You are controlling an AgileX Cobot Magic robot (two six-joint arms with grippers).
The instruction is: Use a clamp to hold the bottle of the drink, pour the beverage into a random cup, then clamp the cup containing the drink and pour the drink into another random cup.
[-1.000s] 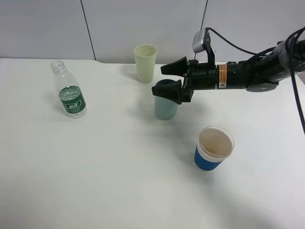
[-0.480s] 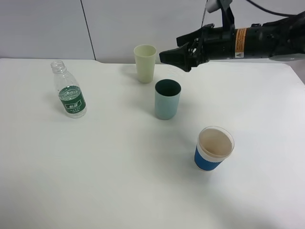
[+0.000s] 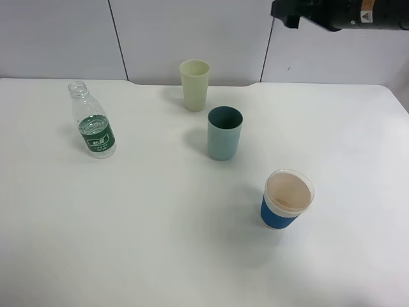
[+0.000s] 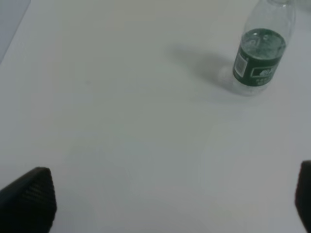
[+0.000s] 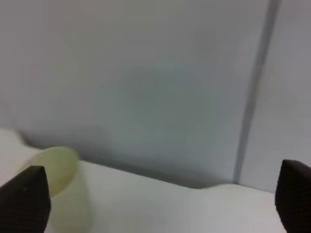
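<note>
The bottle [image 3: 93, 128] stands uncapped at the table's left, also seen in the left wrist view [image 4: 260, 53]; clear beverage sits low in it. The teal cup [image 3: 224, 133] stands mid-table, and I cannot tell what its dark inside holds. The pale yellow-green cup [image 3: 194, 84] stands behind it, and shows as well in the right wrist view [image 5: 60, 189]. My right arm [image 3: 339, 13] hangs high at the top right, well above both cups. Its right gripper [image 5: 158, 196] is open and empty. My left gripper [image 4: 165, 199] is open and empty, well short of the bottle.
A blue-sleeved paper cup [image 3: 287, 199] stands front right of the teal cup. The white table [image 3: 160, 224] ends at a grey panelled wall [image 3: 153, 32] close behind the pale cup.
My right gripper, which straddled the teal cup's rim, has risen and pulled back to the upper right, away from it. The bottle and cups have not moved.
</note>
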